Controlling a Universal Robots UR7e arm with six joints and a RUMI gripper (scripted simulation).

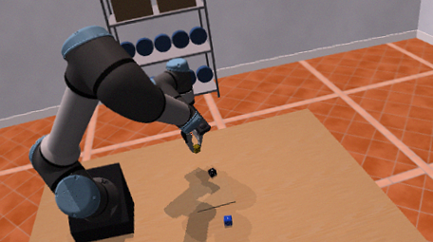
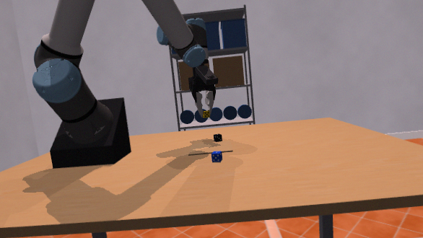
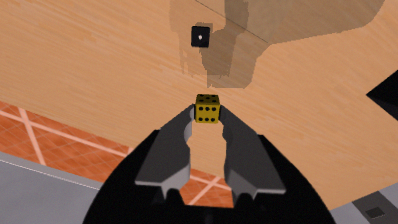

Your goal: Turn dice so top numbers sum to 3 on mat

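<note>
item: yellow die [image 3: 207, 108], pinched between my nearly closed fingers, carried well above the counter [image 1: 313, 196]. black die [image 1: 213, 172] lay below and just ahead; blue die [image 1: 227, 220] farther off, beyond a thin dark line [image 1: 216, 207].
</note>
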